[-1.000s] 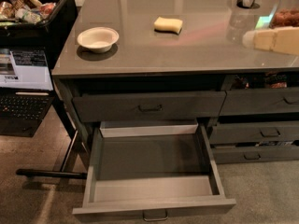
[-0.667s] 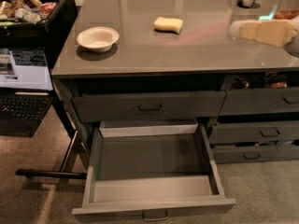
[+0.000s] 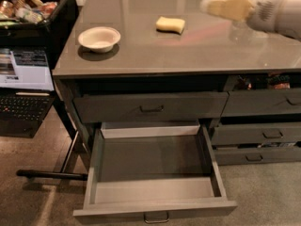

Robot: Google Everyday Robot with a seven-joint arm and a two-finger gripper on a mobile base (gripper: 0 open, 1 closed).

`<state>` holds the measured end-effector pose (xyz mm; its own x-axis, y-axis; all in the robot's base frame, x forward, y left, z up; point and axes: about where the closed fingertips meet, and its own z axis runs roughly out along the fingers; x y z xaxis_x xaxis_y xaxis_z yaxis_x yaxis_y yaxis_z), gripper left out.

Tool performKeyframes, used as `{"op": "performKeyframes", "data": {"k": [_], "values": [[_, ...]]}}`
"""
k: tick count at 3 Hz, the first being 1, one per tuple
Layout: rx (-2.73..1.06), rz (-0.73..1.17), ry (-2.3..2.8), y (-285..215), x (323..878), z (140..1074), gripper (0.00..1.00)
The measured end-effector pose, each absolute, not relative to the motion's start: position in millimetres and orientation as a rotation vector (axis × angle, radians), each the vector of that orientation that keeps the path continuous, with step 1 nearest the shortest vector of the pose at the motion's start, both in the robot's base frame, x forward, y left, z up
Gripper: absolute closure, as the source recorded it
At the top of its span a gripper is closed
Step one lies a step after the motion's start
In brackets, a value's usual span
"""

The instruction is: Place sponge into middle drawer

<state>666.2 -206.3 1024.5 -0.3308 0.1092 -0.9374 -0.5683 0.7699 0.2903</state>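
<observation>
Hovering over the right end of the countertop (image 3: 197, 55), my gripper (image 3: 225, 7) points left above the grey surface, with my pale arm (image 3: 277, 11) trailing off to the right edge of the view. Is it spread or closed? From this angle I honestly can't say.

Now the sponge (image 3: 170, 25): it lies flat on the countertop, to the left of my gripper and a little nearer the front edge. It is apart from me, with only bare counter between us. Further left, near the front left corner, sits the white bowl (image 3: 99, 38), well apart from the sponge.

Down below, the middle drawer (image 3: 155, 208) is pulled out wide, its lighter grey floor showing and its small metal handle right at the bottom edge of the view. Above it the top drawer (image 3: 150, 107) is closed, and its front and the counter's lip overhang the back part of the open drawer. So from the sponge to the drawer, the counter's front edge lies between.

To the right is the other stack of narrower drawers (image 3: 261, 135), with some coloured bits showing in the gap just under the counter. On the left, a black bin (image 3: 54, 18) full of packets stands beside the counter, a laptop (image 3: 23, 109) sits below it, and a black bar (image 3: 51, 174) lies along the floor, just beside the open drawer's left wall.
</observation>
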Motion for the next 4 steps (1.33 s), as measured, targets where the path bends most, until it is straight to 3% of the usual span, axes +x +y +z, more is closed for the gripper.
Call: {"op": "performKeyframes", "data": {"k": [1, 2, 4], "values": [[-0.456, 0.707, 1.754, -148, 723, 1040, 0.0], [-0.456, 0.706, 1.754, -148, 723, 1040, 0.0], [-0.417, 0.52, 1.79, -161, 785, 1009, 0.0]]}}
